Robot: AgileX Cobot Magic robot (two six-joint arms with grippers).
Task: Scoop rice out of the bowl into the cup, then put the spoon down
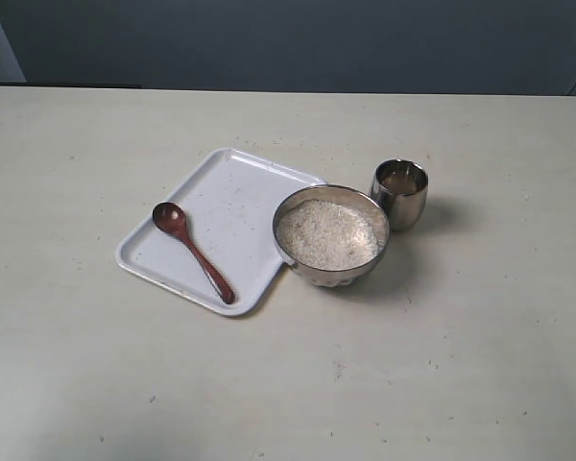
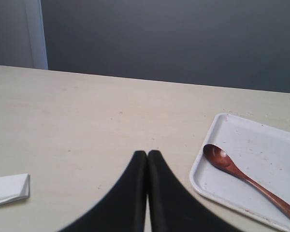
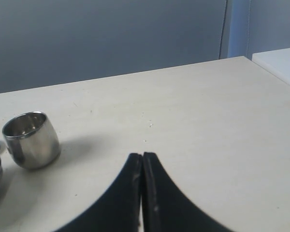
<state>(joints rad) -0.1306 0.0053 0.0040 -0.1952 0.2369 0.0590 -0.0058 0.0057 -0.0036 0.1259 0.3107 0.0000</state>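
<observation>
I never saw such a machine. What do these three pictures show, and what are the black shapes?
It is a robot with two arms, each ending in a gripper. One camera apart from the arms shows the table: a white tray with a wooden spoon on it, a steel bowl of rice, a small steel cup. No arm appears there. The other pictures come from cameras on the wrists. The black shapes are the left gripper and right gripper, both shut, holding nothing.

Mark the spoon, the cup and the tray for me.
wooden spoon (image 1: 204, 265), exterior view, middle of handle
steel cup (image 1: 400, 209), exterior view, outer wall
white tray (image 1: 235, 192), exterior view, bare floor
</observation>
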